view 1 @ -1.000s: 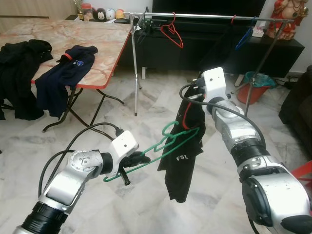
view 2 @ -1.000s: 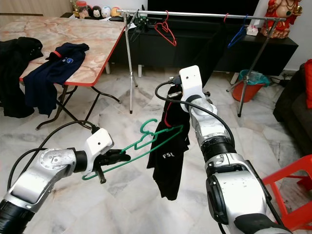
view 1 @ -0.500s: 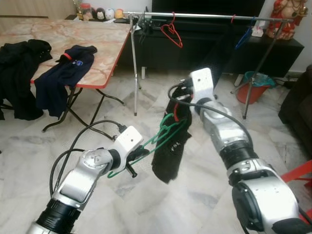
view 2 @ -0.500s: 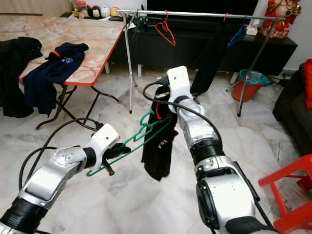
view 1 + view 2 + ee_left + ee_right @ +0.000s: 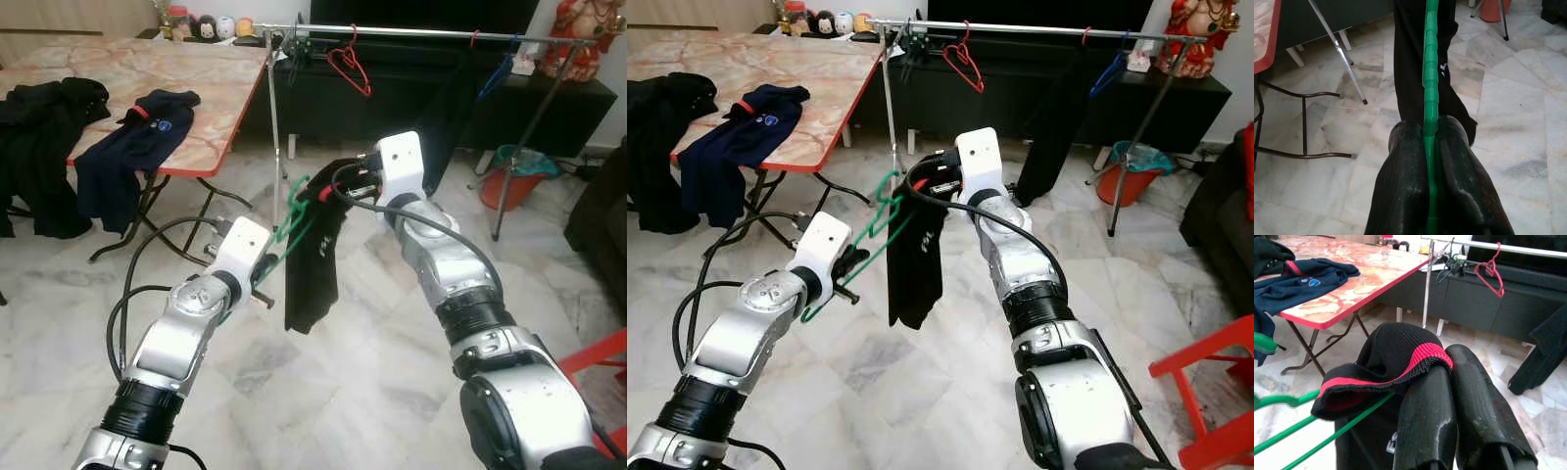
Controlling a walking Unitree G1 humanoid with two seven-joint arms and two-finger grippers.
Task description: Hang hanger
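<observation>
Between the two raised arms, above the marble floor (image 5: 392, 352) and short of the clothes rail (image 5: 411, 33), the green hanger (image 5: 884, 211) has one end pinched flat in the left gripper (image 5: 1426, 142), its far end partly lost in the black shirt (image 5: 913, 259). Right gripper (image 5: 1447, 382), fingers nearly together, clamps the shirt's red-trimmed collar, which hides one fingertip. White lettering on the shirt is too folded to read, and an orange bucket (image 5: 511, 178) by the rail holds something teal I can't make out.
</observation>
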